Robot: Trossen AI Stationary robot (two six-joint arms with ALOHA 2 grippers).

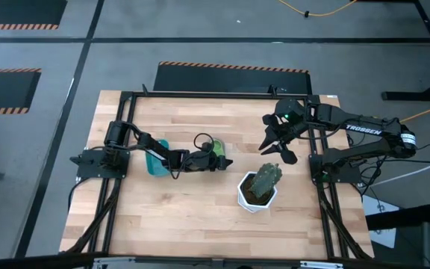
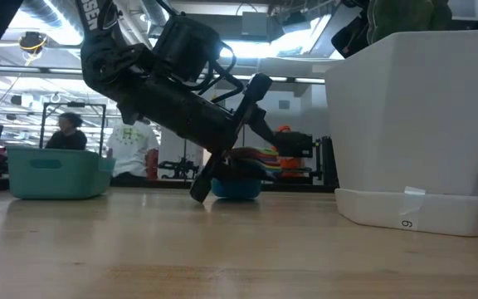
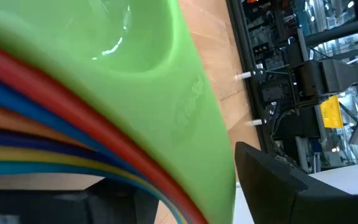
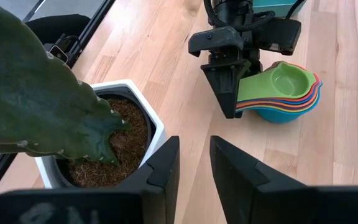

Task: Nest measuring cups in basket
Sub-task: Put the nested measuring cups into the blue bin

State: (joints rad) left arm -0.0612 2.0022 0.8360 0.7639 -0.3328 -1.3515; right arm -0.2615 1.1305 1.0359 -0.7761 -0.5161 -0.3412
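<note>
High view: left hand [image 1: 213, 159] reaches out over the middle of the counter [image 1: 200, 217], right at the measuring cups [image 1: 216, 149], green one on top. Basket [image 1: 156, 157] sits behind it under the left arm, partly hidden. White pot [image 1: 254, 197] with cactus [image 1: 266, 176] near the cups, toward the right side. Right hand [image 1: 278, 148] hangs above the counter beside the pot, away from the cups.

Low view: left hand [image 2: 222, 170] tilted down, one finger tip touching the counter [image 2: 181, 249], blue bottom cup [image 2: 237, 188] just behind it. Teal basket [image 2: 56, 174] well apart. White pot [image 2: 413, 124] close up. People [image 2: 69, 133] in the room behind.

Left wrist view: nested stack [image 3: 92, 93] fills the frame, green over red, blue, orange, yellow rims. One dark finger [image 3: 278, 186] on either side of it. Grip not confirmable here.

Right wrist view: left hand [image 4: 232, 93] has its fingers around the handles of the stack [image 4: 284, 90], partly closed; cannot tell if clamped. Stack rests on the counter [image 4: 328, 155], outside the basket. Right hand [image 4: 194, 165] has a narrow gap, holding nothing. Pot [image 4: 135, 134] and cactus [image 4: 36, 99] alongside.
</note>
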